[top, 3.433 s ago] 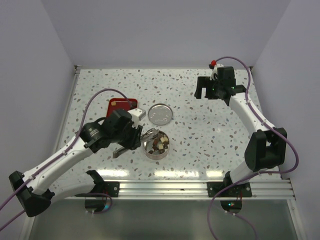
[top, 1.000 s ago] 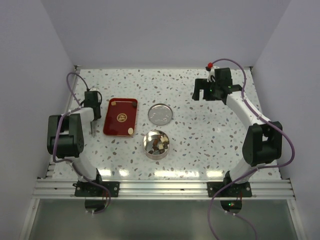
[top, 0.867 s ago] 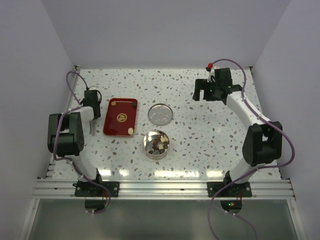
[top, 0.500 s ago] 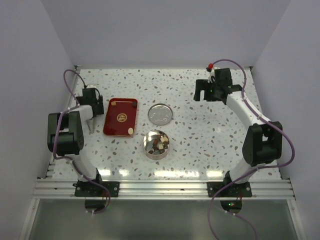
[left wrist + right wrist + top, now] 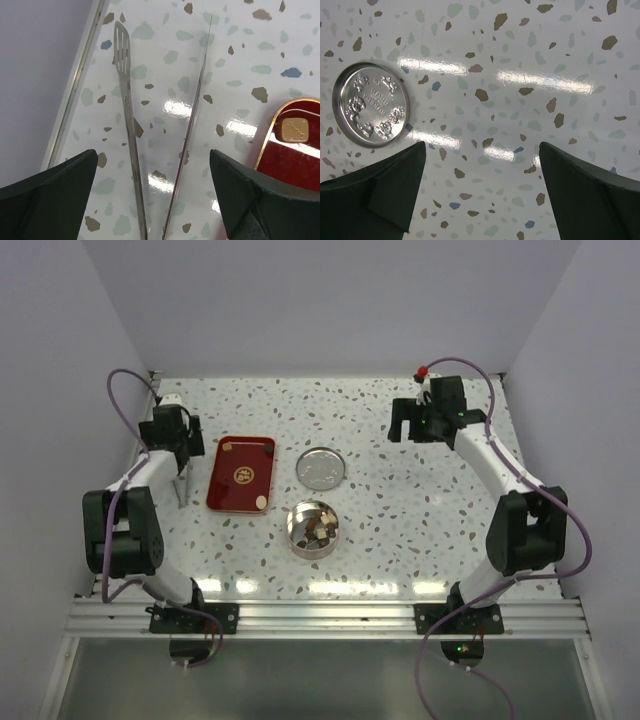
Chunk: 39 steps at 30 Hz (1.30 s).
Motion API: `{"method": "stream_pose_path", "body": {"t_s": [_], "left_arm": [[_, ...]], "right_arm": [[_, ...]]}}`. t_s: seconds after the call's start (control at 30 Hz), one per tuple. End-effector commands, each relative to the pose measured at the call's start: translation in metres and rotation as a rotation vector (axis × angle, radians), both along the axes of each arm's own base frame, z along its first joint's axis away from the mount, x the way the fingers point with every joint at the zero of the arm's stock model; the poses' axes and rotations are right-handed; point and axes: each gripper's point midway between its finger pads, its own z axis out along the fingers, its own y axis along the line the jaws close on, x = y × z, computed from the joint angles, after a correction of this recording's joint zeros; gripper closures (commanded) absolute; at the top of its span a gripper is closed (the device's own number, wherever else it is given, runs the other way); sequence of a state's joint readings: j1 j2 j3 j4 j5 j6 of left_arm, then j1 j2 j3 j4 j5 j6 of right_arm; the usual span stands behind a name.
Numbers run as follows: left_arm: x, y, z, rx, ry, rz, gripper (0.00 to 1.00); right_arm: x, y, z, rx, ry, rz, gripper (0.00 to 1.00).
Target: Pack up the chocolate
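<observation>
Silvery metal forms the small round open tin (image 5: pixel 312 528), which sits on the speckled white desk (image 5: pixel 400 530), well apart from both sets of jaws and nearer the arm bases than either. It holds the chocolate (image 5: pixel 316 531), a heap of small chunks, some dark brown and some pale cream. One more pale tan square chunk (image 5: pixel 294 131) rests in a corner of the flat red gold-rimmed rectangular tray (image 5: pixel 300 160), just to the right of the left gripper (image 5: pixel 153 152). That gripper's jaws stand wide, and the thin metal tongs (image 5: pixel 128 115) lie between them, reaching out ahead; whether the fingers touch them cannot be told. The right gripper (image 5: pixel 482 145) has its jaws spread wide with nothing between them. The round embossed silver lid (image 5: pixel 370 105) lies flat on the desk to the left of them and a little nearer the arm bases.
</observation>
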<state>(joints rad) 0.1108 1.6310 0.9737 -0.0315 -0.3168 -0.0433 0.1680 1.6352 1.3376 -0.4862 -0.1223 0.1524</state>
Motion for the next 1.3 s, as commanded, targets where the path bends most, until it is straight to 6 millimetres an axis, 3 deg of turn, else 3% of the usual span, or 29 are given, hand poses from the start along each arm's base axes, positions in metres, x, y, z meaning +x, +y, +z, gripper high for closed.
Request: {"method": "stream_pose_path", "body": {"t_s": [0.0, 0.1, 0.2, 0.3, 0.33, 0.4, 0.53, 0.57, 0.6, 0.67, 0.8, 1.03, 1.27], "left_arm": [[0.007, -0.001, 0.047, -0.028, -0.085, 0.020, 0.00], [0.010, -0.006, 0.069, -0.055, -0.113, 0.014, 0.00], [0.016, -0.024, 0.095, -0.130, -0.191, -0.065, 0.00], [0.018, -0.053, 0.126, -0.225, -0.285, -0.194, 0.00], [0.020, -0.071, 0.131, -0.291, -0.305, -0.258, 0.00], [0.021, -0.088, 0.141, -0.345, -0.335, -0.312, 0.00], [0.018, -0.110, 0.145, -0.330, -0.329, -0.370, 0.00], [0.018, -0.117, 0.144, -0.329, -0.322, -0.389, 0.00], [0.017, -0.121, 0.143, -0.330, -0.319, -0.398, 0.00], [0.016, -0.136, 0.142, -0.332, -0.312, -0.433, 0.00], [0.014, -0.155, 0.140, -0.352, -0.303, -0.475, 0.00], [0.012, -0.173, 0.141, -0.411, -0.311, -0.530, 0.00], [0.013, -0.173, 0.140, -0.411, -0.310, -0.530, 0.00]], "right_arm": [[0.001, -0.003, 0.027, -0.006, -0.068, -0.002, 0.01], [0.001, -0.004, 0.027, -0.003, -0.068, -0.005, 0.01], [0.003, 0.000, 0.021, 0.003, -0.062, -0.003, 0.02], [0.006, 0.016, 0.013, 0.007, -0.055, 0.022, 0.03], [0.006, 0.026, 0.010, 0.007, -0.055, 0.041, 0.04], [0.010, 0.037, -0.002, 0.003, -0.034, 0.046, 0.04], [0.012, 0.085, -0.024, -0.012, 0.004, 0.124, 0.06], [0.017, 0.094, -0.021, -0.009, -0.006, 0.139, 0.06], [0.018, 0.102, -0.035, -0.018, 0.022, 0.148, 0.07], [0.025, 0.115, -0.035, -0.031, 0.010, 0.147, 0.09], [0.032, 0.118, -0.053, -0.041, 0.046, 0.124, 0.14], [0.022, 0.128, -0.088, -0.051, 0.123, 0.147, 0.27], [0.023, 0.146, -0.091, -0.046, 0.118, 0.178, 0.32]]}}
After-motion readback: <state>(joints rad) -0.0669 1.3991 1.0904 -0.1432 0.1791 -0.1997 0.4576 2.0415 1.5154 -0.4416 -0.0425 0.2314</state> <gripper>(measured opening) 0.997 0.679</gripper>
